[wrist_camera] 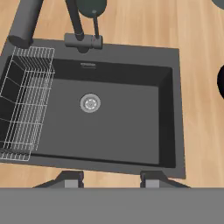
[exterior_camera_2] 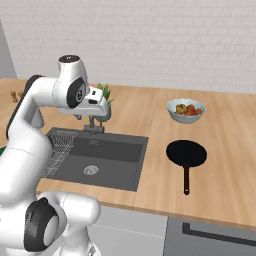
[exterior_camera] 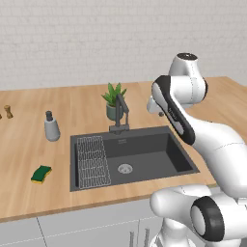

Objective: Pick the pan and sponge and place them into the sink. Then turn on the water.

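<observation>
The black pan lies flat on the wooden counter right of the sink, its thin handle pointing toward the front edge. Its rim just enters the hand view as the pan. On the counter left of the sink rests the green and yellow sponge. My gripper hangs above the sink, looking down into the basin. It is open, with nothing between its fingertips. The dark faucet stands behind the basin; no water runs.
A wire rack fills the basin's left part. Close to the faucet are a potted plant and a grey soap dispenser. A bowl of produce sits behind the pan. Small shakers stand far left.
</observation>
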